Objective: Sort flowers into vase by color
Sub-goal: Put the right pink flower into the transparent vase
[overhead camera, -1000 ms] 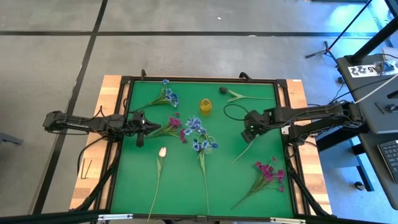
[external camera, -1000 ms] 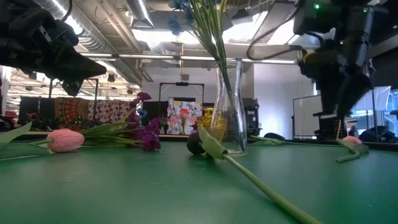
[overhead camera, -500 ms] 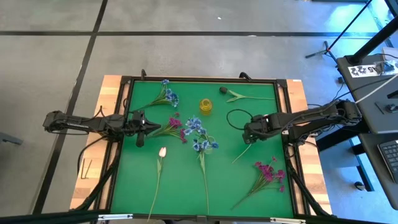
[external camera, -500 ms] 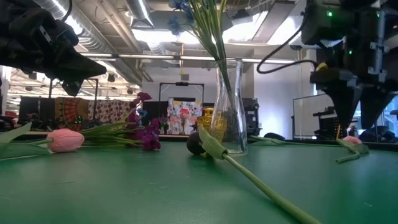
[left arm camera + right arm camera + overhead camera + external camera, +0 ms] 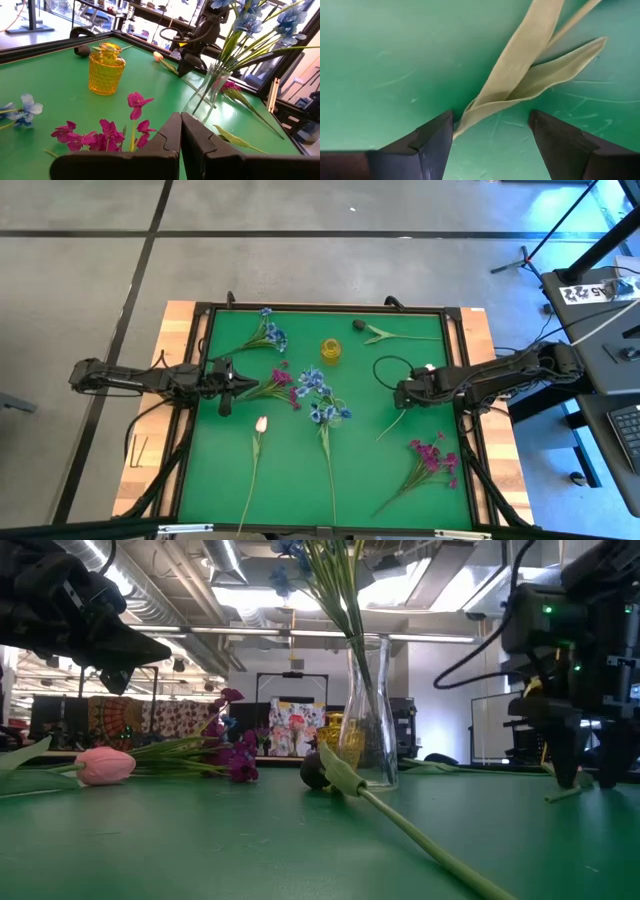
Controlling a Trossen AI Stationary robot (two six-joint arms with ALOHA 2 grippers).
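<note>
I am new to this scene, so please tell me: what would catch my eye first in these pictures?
First, the clear glass vase near the middle of the green table, already holding blue flowers. Next, the right gripper, low over the mat on the table's right side, its fingers open on either side of a pale tulip stem. Magenta sprays lie near the right front corner.

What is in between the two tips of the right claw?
In the right wrist view, a tulip's pale leaves lie between the open right claw's tips, on the green mat.
</note>
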